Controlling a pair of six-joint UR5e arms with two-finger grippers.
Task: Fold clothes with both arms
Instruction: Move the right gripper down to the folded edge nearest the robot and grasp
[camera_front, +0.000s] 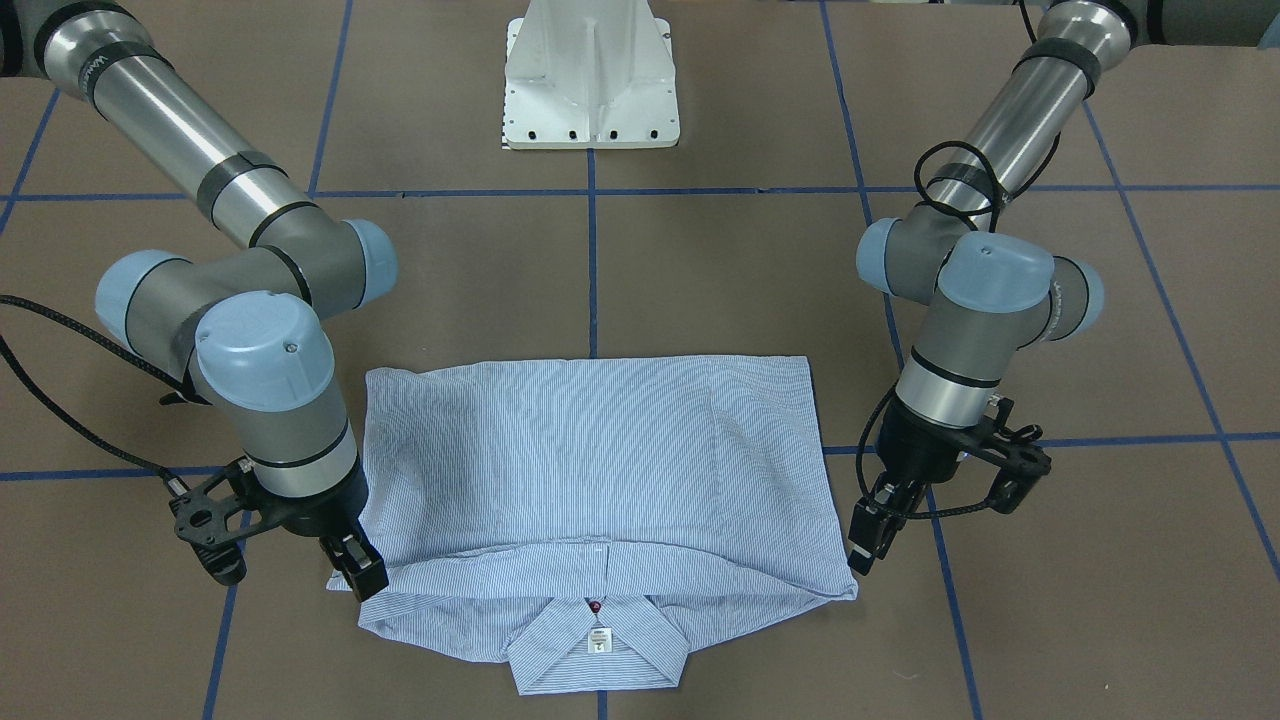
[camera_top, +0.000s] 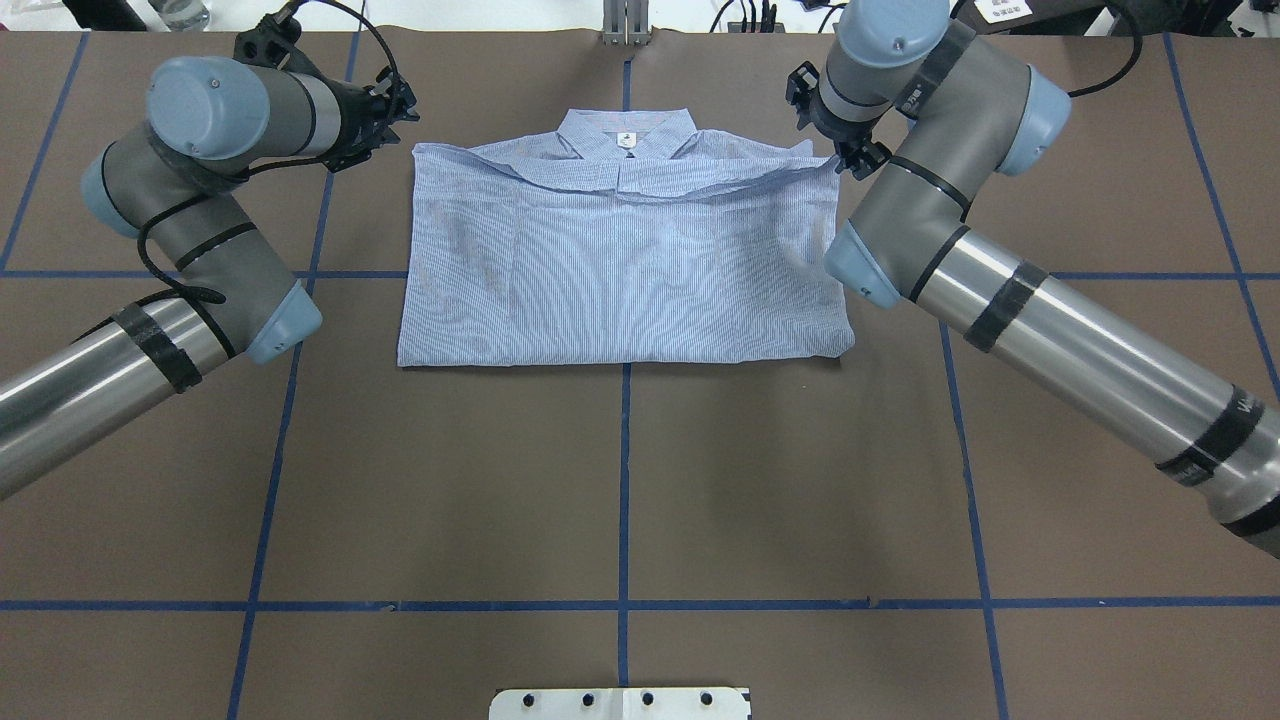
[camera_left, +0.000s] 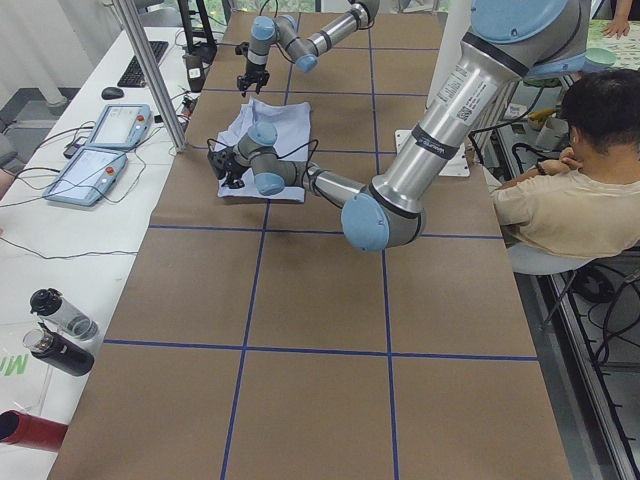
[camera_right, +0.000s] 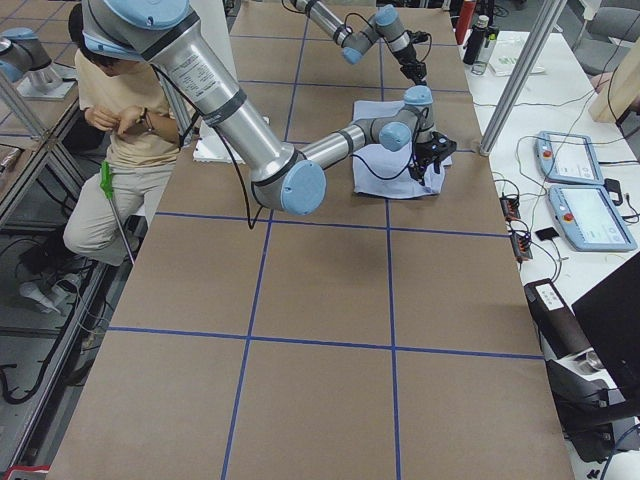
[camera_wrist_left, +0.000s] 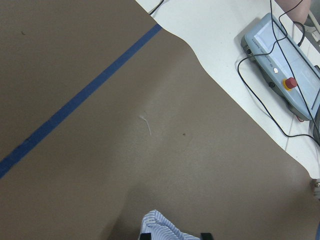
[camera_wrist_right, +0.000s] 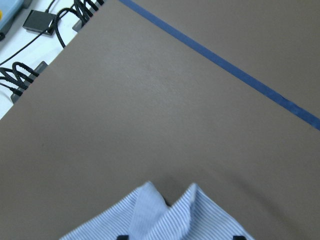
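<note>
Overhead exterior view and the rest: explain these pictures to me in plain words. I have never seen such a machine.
The machine is a robot with two jointed arms, the left arm and right arm, and a white pedestal between them. Two pictures look down on the brown table, one from behind the robot, one facing it. Two look along it from either end, where a seated person shows. Two come from wrist cameras. One light blue striped shirt lies folded into a rectangle, collar away from the robot. The left gripper and right gripper sit at its collar-side corners, and each wrist view shows cloth at its lower edge. Whether they pinch it, I cannot tell.
</note>
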